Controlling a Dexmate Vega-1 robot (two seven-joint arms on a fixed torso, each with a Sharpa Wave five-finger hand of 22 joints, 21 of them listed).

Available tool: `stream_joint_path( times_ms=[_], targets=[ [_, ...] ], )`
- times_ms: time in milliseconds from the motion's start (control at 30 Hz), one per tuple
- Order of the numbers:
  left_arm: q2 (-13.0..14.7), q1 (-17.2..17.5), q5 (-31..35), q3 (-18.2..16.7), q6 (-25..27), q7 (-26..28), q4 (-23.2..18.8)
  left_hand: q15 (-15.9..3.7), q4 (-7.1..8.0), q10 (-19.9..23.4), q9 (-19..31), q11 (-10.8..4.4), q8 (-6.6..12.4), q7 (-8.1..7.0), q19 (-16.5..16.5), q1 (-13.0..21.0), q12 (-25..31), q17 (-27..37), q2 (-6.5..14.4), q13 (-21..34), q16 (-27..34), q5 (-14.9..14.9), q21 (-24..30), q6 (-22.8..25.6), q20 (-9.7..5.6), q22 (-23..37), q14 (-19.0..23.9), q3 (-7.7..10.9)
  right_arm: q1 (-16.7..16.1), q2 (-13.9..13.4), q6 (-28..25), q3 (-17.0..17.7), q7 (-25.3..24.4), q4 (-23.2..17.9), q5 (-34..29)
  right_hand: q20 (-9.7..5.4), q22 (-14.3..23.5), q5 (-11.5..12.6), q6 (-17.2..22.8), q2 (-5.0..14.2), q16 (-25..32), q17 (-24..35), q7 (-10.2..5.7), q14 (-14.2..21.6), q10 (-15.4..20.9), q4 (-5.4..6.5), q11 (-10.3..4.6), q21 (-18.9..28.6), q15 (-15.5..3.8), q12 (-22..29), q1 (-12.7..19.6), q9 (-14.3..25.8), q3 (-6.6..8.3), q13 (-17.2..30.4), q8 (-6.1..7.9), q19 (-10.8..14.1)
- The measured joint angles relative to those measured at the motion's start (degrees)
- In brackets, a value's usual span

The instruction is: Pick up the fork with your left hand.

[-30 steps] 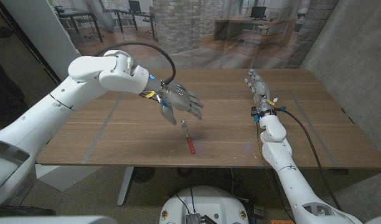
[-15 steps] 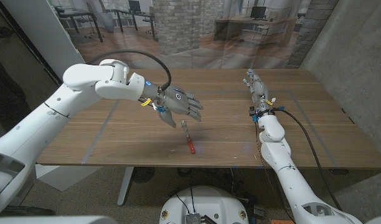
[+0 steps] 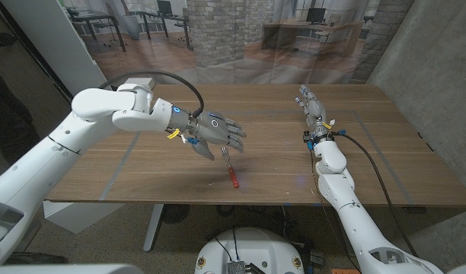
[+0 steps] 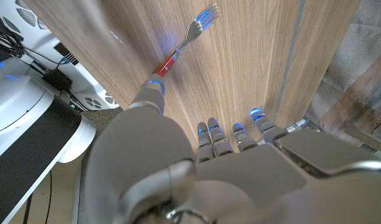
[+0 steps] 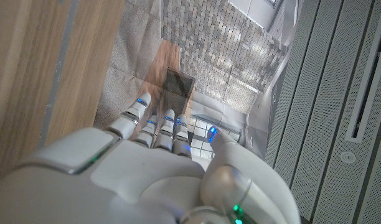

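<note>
1. The wooden desk (image 3: 142, 171) spans the head view, with pale lines running across its top.
2. The left arm (image 3: 88, 125) reaches in over the desk from the robot's left side, a black cable (image 3: 183, 80) looping above its wrist.
3. The right arm (image 3: 343, 190) lies along the desk's right part.
4. The left hand (image 3: 216, 131) hangs above the desk near its middle with its fingers straight and nothing in them; in the left wrist view its fingertips (image 4: 206, 129) point down at bare wood beside the fork.
5. The right hand (image 3: 312, 105) is stretched out over the far part of the desk with its fingers straight and close together, holding nothing.
6. The fork (image 3: 229, 168) lies on the desk just in front of the left hand, red handle toward the near edge and tines toward the hand, not touched by it.
</note>
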Motion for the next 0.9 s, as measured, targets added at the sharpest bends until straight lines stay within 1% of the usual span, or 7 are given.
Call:
stream_joint_path(
  times_ms=[233,267,333,533,633,700,900],
  targets=[
    [0.0,0.0,2.1,0.0,-0.1,2.3,0.0,0.00,-0.13,0.0,0.0,0.00,-0.30,0.00,0.0,0.3,0.0,0.0,0.3,0.0,0.0,0.0,0.0,0.0,0.00,0.0,0.0,-0.13,-0.1,-0.1,0.0,-0.2,0.0,-0.3,0.0,0.00,0.0,0.0,0.0,0.00,0.0,0.0,0.00,0.0,0.0,0.00,0.04,0.0,0.00,0.0,0.0,0.0,0.00,0.0,0.00,0.0],
    [0.1,1.6,2.4,-0.5,-0.1,2.7,0.6,0.00,-0.13,0.0,0.0,0.00,-0.34,0.00,0.0,0.5,0.0,0.0,0.5,0.0,0.0,0.0,0.0,0.0,0.00,0.0,0.0,-0.13,-0.1,-0.1,-0.5,-0.2,-0.3,-0.3,-0.3,0.00,0.0,0.0,0.0,0.00,0.0,0.0,0.00,0.0,0.2,0.00,0.20,0.0,0.00,0.0,0.0,0.0,0.00,0.0,0.00,0.0],
    [0.2,1.7,2.9,-0.5,-0.1,3.3,0.7,0.01,-0.28,0.0,0.0,0.00,-0.33,0.00,0.0,0.5,0.0,0.0,0.5,0.0,0.0,0.0,0.0,0.0,0.00,0.0,0.0,-0.28,-0.1,-0.1,-0.6,-0.3,-0.3,-0.3,-0.3,0.00,0.0,0.0,0.0,0.00,0.0,0.0,0.00,0.0,0.2,0.00,0.20,0.0,0.00,0.0,0.0,0.0,0.00,0.0,0.00,0.0],
    [0.4,1.9,3.6,-0.3,-0.1,4.7,1.2,0.01,-0.28,0.2,-0.2,-0.21,-0.33,-0.05,0.0,0.7,0.0,0.0,0.7,0.0,0.0,0.0,0.0,0.0,0.00,0.0,0.4,-0.28,-0.2,-0.2,-0.6,-0.4,-0.4,-0.2,-0.4,0.00,0.0,0.0,0.0,0.00,0.0,0.0,0.00,0.0,0.2,0.00,0.20,0.0,0.00,0.0,0.0,0.0,0.00,0.0,0.00,0.0],
    [0.6,2.0,3.7,0.1,0.0,5.2,1.5,0.01,-0.31,0.5,-0.1,-0.04,-0.33,-0.31,0.3,0.9,0.1,0.0,1.0,0.0,0.0,0.0,0.0,0.3,0.31,0.0,0.4,-0.31,-0.1,-0.2,-0.6,-0.5,-0.4,-0.1,-0.4,0.00,0.0,0.0,0.0,0.00,0.0,0.0,0.00,0.0,0.2,-0.24,0.20,0.0,0.00,0.0,0.0,0.0,0.24,0.0,0.00,0.0],
    [0.7,2.0,3.7,0.4,0.0,5.6,1.7,0.01,-0.49,0.7,-0.1,-0.30,-0.33,-0.20,0.6,0.9,0.4,0.0,1.0,0.2,0.0,0.0,0.0,0.4,0.00,0.0,0.4,-0.56,-0.1,-0.2,-0.6,-0.5,-0.4,0.0,-0.4,0.00,0.0,0.0,0.0,0.00,0.0,0.0,0.00,0.0,0.2,-0.24,0.20,0.0,0.00,0.0,0.0,0.0,0.24,0.0,0.00,0.0],
    [0.9,2.0,4.0,0.9,0.0,6.4,2.0,0.01,-0.28,0.7,-0.1,-0.29,-0.33,-0.10,0.6,0.9,0.4,0.0,1.0,0.3,0.0,0.0,0.0,0.5,0.00,0.0,0.4,-0.77,0.0,-0.2,-0.7,-0.6,-0.4,0.3,-0.4,0.00,0.0,0.0,0.0,0.00,0.0,0.0,0.00,0.0,0.2,-0.24,0.20,0.0,0.00,0.0,0.0,0.0,0.24,0.0,0.00,0.0]
  ],
)
